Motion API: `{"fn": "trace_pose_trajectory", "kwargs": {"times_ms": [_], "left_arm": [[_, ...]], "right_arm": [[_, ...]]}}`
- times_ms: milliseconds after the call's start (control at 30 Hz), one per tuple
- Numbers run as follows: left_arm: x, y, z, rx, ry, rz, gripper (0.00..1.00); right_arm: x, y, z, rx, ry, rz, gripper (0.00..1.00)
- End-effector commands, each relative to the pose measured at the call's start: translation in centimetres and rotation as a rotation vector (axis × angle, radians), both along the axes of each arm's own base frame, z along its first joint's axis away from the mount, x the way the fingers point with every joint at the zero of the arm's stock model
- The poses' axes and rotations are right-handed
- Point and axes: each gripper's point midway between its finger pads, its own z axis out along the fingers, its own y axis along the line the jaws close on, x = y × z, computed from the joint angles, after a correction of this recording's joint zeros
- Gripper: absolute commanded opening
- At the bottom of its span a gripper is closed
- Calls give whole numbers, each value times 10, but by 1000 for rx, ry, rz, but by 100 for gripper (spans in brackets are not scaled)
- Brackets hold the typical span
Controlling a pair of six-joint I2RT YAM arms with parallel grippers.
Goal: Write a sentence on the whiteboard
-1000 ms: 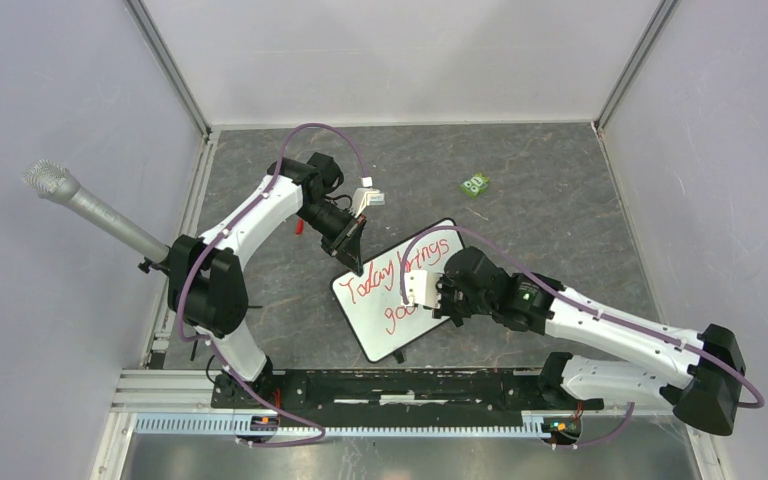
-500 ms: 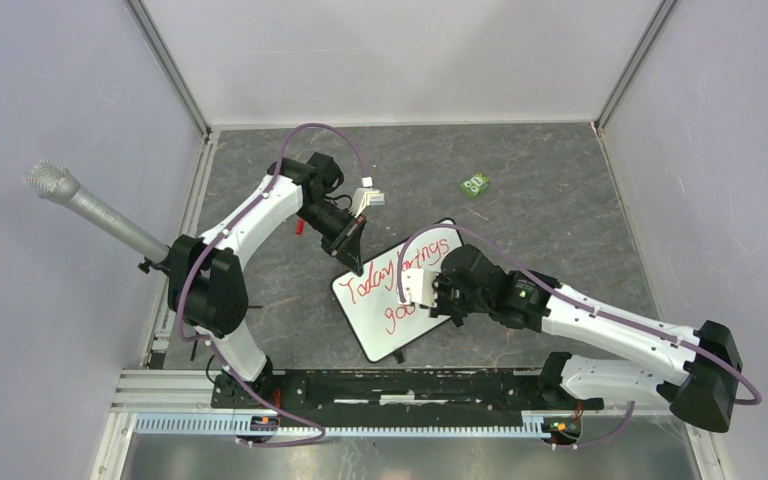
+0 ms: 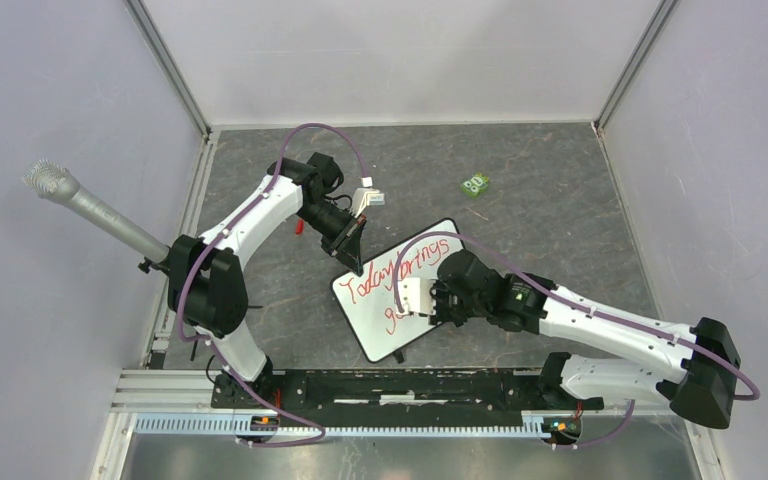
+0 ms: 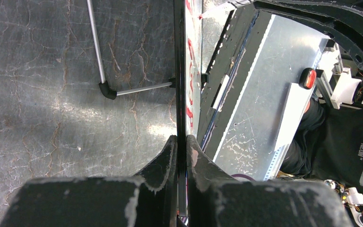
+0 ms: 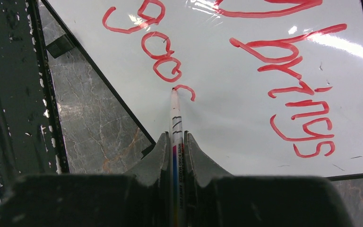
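Grey marbled tabletop (image 3: 560, 210) inside white-walled enclosure (image 3: 400, 55); whiteboard (image 3: 372, 322) near centre. Left gripper (image 4: 181, 144) clamped on whiteboard edge; right gripper (image 5: 174, 138) pinching marker (image 5: 175, 106), tip touching red sentence (image 5: 264, 53).

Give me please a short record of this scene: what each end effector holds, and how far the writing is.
left end effector: shut on the edge of the whiteboard
right end effector: shut on the marker
marker tip: on the board, at an unfinished letter after "goo"
sentence: red, reads "Today brings goo"
other: small green item beyond the board
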Motion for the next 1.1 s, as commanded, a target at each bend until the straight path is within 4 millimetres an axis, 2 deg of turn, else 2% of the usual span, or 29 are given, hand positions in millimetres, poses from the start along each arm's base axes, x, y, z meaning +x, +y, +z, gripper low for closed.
{"fn": "trace_pose_trajectory", "kwargs": {"times_ms": [0, 333, 800, 933, 1067], "left_arm": [[2, -2, 2, -16, -31, 0, 2], [2, -3, 3, -18, -31, 1, 2], [2, -3, 4, -19, -36, 0, 3], [2, -2, 4, -17, -35, 1, 2], [2, -2, 4, -18, -36, 0, 2]], "right_arm": [[2, -7, -5, -38, -23, -2, 0], [23, -12, 18, -30, -109, -85, 0], [48, -3, 59, 113, -139, -173, 0], [49, -3, 59, 113, -140, -176, 0], [46, -5, 51, 97, -124, -166, 0]]}}
